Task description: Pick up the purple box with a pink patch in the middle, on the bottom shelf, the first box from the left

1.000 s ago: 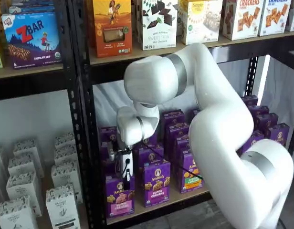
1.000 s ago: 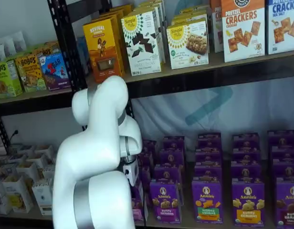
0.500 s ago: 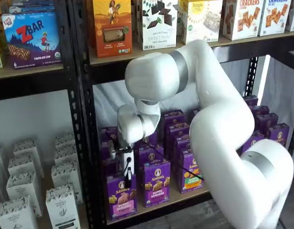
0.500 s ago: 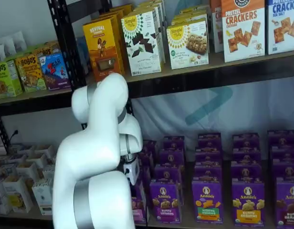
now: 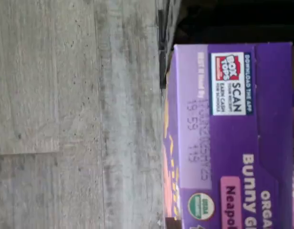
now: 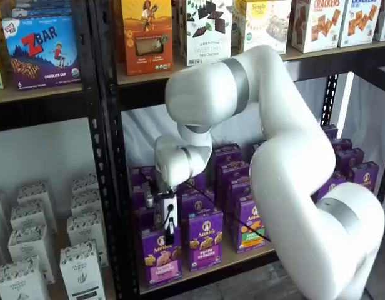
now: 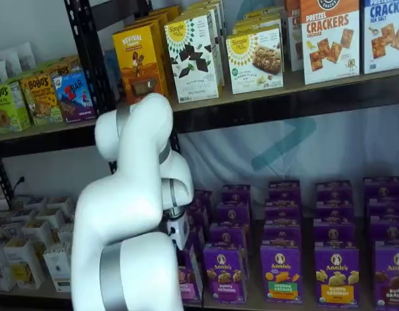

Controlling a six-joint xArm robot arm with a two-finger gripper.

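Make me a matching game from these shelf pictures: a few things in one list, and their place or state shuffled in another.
Things:
1. purple box
2. gripper
3. orange box
4. ZBAR box

Place or state:
A. upper shelf, above the arm
B. closed on a carton's top
C. front left of the bottom shelf
D. neighbouring rack, left of the black upright

Pairs: 1-C, 2-B, 3-A, 4-D

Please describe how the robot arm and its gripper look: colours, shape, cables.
The arm is glossy white, built of thick rounded segments with grey bands at the joints. The gripper has a small white body and black fingers. A thin black cable runs beside it. I see no markings.
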